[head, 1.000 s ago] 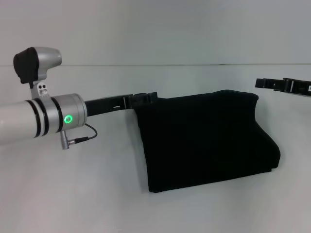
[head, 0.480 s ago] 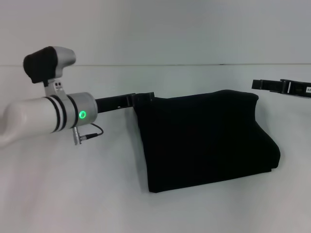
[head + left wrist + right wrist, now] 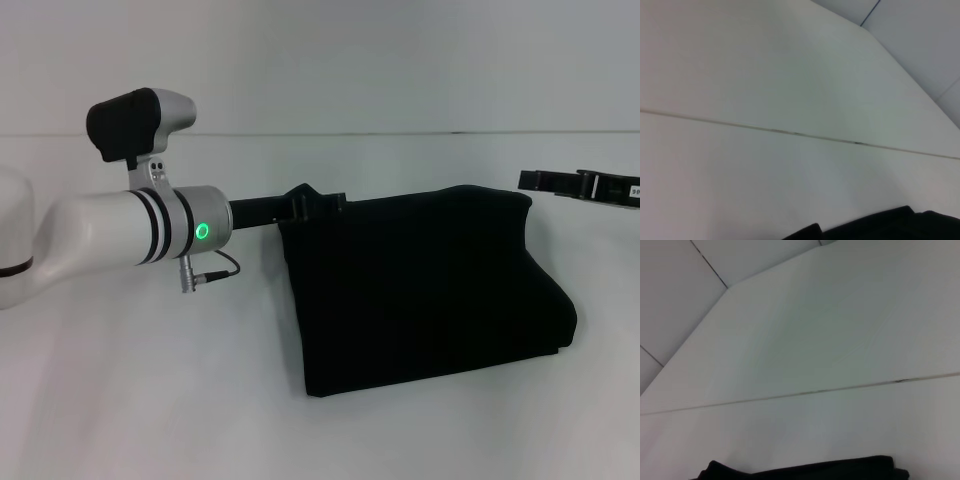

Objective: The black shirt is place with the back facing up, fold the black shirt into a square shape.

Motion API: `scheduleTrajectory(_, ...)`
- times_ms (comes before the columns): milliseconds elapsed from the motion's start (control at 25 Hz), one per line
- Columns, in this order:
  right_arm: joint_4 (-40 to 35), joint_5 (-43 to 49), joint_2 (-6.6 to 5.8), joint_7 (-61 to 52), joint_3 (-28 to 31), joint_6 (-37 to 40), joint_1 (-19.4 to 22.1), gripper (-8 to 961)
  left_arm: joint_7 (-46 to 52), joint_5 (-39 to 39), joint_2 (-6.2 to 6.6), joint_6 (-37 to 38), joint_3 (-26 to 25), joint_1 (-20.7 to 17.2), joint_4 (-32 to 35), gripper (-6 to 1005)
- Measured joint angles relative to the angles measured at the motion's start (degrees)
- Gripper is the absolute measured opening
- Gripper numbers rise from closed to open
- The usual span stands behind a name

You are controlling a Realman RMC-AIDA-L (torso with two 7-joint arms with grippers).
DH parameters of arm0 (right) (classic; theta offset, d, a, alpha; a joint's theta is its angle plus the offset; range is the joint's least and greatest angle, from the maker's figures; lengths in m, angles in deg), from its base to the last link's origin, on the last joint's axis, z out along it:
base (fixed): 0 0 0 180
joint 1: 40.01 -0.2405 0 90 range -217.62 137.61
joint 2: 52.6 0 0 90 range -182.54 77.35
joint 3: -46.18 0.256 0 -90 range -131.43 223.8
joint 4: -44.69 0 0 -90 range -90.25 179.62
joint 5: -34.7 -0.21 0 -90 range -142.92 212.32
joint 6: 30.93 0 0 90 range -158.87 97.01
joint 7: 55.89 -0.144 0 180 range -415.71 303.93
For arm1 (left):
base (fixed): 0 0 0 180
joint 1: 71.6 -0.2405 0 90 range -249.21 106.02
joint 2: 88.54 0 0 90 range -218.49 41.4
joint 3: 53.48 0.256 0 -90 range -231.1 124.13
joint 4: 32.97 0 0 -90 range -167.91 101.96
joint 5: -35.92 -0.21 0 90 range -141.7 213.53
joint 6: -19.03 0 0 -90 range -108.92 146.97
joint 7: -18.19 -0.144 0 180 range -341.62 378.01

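Head view: folded soft black cloth shirt point(image 3: 425, 290) on white table point(image 3: 150, 400); left gripper point(image 3: 318, 205) at far-left corner, right gripper point(image 3: 535, 181) beside far-right corner; jaw state of both unclear.

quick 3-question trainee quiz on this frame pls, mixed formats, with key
1. True or false: the black shirt lies spread flat with both sleeves out.
2. Multiple choice: the left gripper is (A) at the shirt's far left corner, (B) parked off the table, (C) over the shirt's near edge.
3. Fill in: the right gripper sits apart from the shirt, beyond its far ____ corner.

Key: 1 false, it is folded into a compact block. 2 A. 3 right.
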Motion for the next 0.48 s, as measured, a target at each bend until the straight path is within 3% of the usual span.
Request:
scheduleTrajectory(240, 0.4, 0.3, -0.06, 0.0, -0.4, 2.5, 0.2, 791, -0.4, 0.0, -0.04, 0.1, 0.1, 0.0, 0.3, 899)
scheduleTrajectory(480, 0.5, 0.4, -0.55, 0.0, -0.2, 4.2, 1.3, 791, -0.6, 0.0, -0.07, 0.2, 0.9, 0.2, 0.4, 647)
